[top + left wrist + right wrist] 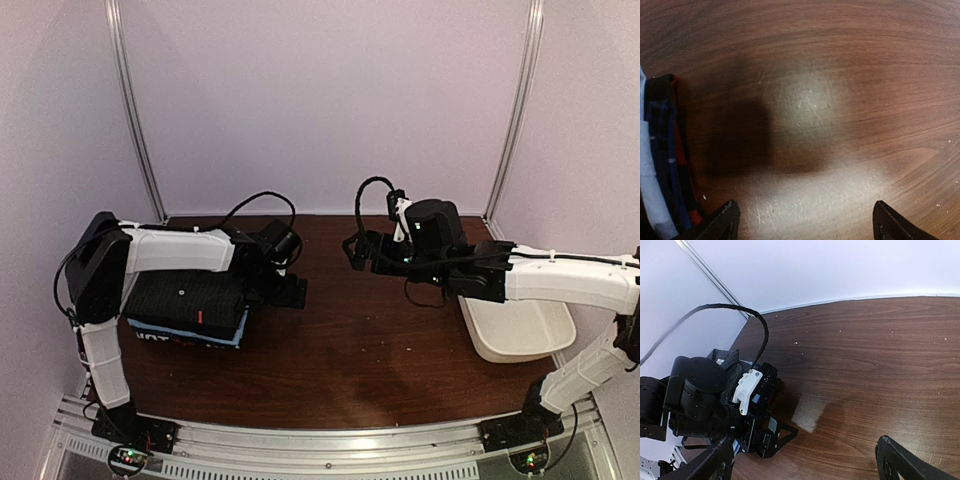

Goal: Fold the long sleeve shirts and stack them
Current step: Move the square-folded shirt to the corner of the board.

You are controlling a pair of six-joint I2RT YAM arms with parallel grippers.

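Note:
A stack of folded shirts lies at the table's left, the charcoal pinstriped shirt on top, dark and light blue ones under it. Its edge shows at the left of the left wrist view, and its collar in the right wrist view. My left gripper is open and empty, low over bare wood just right of the stack; its fingertips stand wide apart. My right gripper is open and empty, raised above the table's middle back, pointing toward the left arm.
A white plastic tub stands at the right edge under my right arm. The wooden table is walled by pale panels at the back and sides. The left arm's wrist and cable show in the right wrist view.

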